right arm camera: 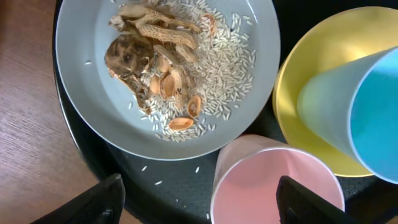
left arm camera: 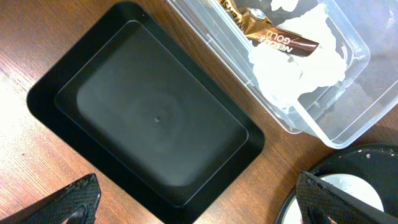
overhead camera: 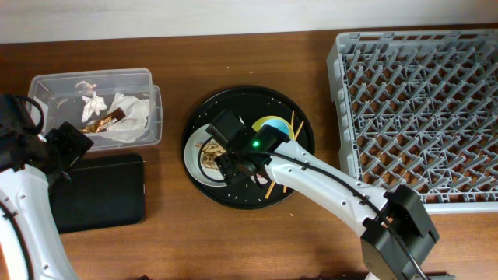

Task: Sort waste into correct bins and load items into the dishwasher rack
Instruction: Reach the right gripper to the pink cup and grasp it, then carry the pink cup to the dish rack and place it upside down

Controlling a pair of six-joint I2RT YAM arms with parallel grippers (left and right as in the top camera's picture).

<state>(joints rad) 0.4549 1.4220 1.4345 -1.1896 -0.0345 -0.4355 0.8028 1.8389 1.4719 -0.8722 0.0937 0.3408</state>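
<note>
My right gripper (right arm camera: 202,205) is open and empty above the round black tray (overhead camera: 247,194). One finger is over the small pink cup (right arm camera: 273,186). Just ahead lies the pale grey plate (right arm camera: 93,81) with beige-brown food scraps (right arm camera: 155,56) and rice. The light blue cup (right arm camera: 367,106) stands in the yellow-green bowl (right arm camera: 298,56). Two chopsticks (overhead camera: 290,131) lie on the round tray. My left gripper (left arm camera: 199,208) is open and empty over the near corner of the shallow black tray (left arm camera: 155,112). The clear tub (left arm camera: 348,118) holds white tissue (left arm camera: 298,68) and the gold-brown wrapper (left arm camera: 273,37).
The grey dishwasher rack (overhead camera: 420,109) fills the right side of the table and holds nothing. In the overhead view the clear tub (overhead camera: 47,89) is at the back left, with the shallow black tray (overhead camera: 101,190) in front of it. Loose rice grains lie on the round tray.
</note>
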